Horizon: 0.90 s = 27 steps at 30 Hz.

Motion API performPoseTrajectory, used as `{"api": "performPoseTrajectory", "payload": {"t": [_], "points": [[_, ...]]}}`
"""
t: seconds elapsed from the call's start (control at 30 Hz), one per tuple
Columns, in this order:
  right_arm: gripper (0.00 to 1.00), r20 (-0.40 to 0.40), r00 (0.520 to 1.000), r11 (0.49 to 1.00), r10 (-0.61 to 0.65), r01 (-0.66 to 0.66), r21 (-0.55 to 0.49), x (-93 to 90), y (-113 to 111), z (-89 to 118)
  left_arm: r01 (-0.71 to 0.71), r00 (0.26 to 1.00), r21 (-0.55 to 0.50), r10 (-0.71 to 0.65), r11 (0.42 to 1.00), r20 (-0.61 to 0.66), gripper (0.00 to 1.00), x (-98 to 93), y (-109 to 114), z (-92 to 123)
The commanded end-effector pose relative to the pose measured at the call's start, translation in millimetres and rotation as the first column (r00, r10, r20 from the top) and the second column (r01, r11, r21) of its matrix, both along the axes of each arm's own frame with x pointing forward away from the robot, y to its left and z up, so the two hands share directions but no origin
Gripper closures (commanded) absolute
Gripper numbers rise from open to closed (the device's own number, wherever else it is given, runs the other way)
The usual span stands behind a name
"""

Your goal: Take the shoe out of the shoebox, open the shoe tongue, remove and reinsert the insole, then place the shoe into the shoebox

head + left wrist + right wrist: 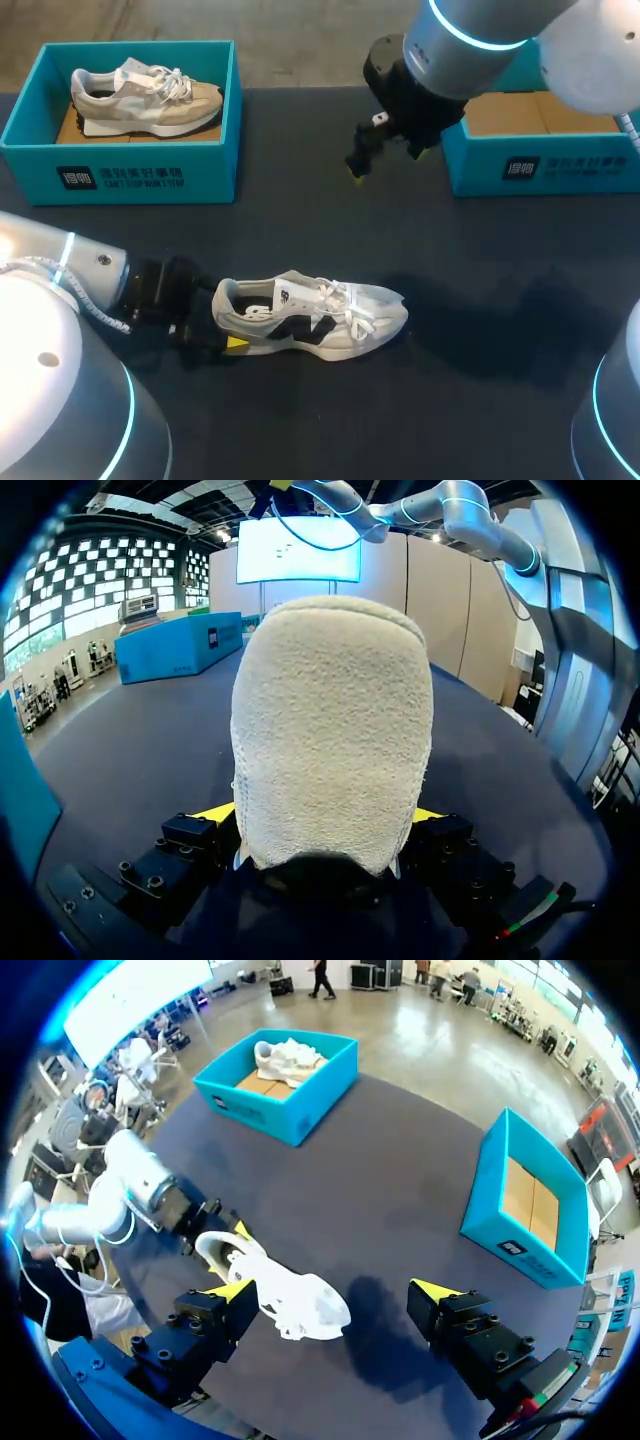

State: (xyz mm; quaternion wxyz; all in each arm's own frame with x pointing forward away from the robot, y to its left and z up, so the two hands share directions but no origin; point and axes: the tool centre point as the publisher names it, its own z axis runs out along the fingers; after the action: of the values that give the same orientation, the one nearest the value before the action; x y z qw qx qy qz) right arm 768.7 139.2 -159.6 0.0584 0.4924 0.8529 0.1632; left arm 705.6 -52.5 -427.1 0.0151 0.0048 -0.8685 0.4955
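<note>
A white and grey sneaker with black side marks lies on its sole on the dark table, toe pointing right. My left gripper comes in low from the left and is shut on the shoe's heel, a yellow tip against each side. My right gripper hangs open and empty high above the table, beyond the shoe and apart from it. Under the right gripper, the right wrist view shows the shoe and the left arm. An empty teal shoebox stands at the back right.
At the back left, a second teal shoebox holds a beige and white sneaker. The right wrist view shows both boxes, the one with the sneaker and the empty one. Bare dark table lies right of the shoe.
</note>
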Motion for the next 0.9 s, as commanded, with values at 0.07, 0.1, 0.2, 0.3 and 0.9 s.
{"api": "performPoseTrajectory", "payload": {"t": [0.07, 0.1, 0.2, 0.3, 0.9], "points": [[0.00, 0.000, 1.000, 1.000, -0.001, 0.001, 0.000, -0.1, 0, -1, 0.000, 1.000, 0.004, 0.000, 1.000, 0.000, 1.00, 4.7, 1, -5], [0.00, 0.000, 1.000, 1.000, -0.001, 0.001, 0.000, -0.1, 0, -1, 0.000, 1.000, 0.004, 0.000, 1.000, 0.000, 1.00, 4.7, 1, -5], [0.00, 0.000, 1.000, 1.000, -0.001, 0.001, 0.000, -0.1, 0, -1, 0.000, 1.000, 0.004, 0.000, 1.000, 0.000, 1.00, 4.7, 1, -5], [0.00, 0.009, 0.994, 0.994, -0.105, 0.105, -0.016, -4.3, 9, -2, 0.000, 1.000, 0.004, 0.000, 1.000, 0.000, 1.00, 4.7, 1, -5], [0.00, -0.005, 0.923, 0.922, -0.384, 0.383, -0.064, -23.0, 87, -2, 0.000, 1.000, 0.004, 0.000, 1.000, 0.000, 1.00, 4.7, 1, -5]]}}
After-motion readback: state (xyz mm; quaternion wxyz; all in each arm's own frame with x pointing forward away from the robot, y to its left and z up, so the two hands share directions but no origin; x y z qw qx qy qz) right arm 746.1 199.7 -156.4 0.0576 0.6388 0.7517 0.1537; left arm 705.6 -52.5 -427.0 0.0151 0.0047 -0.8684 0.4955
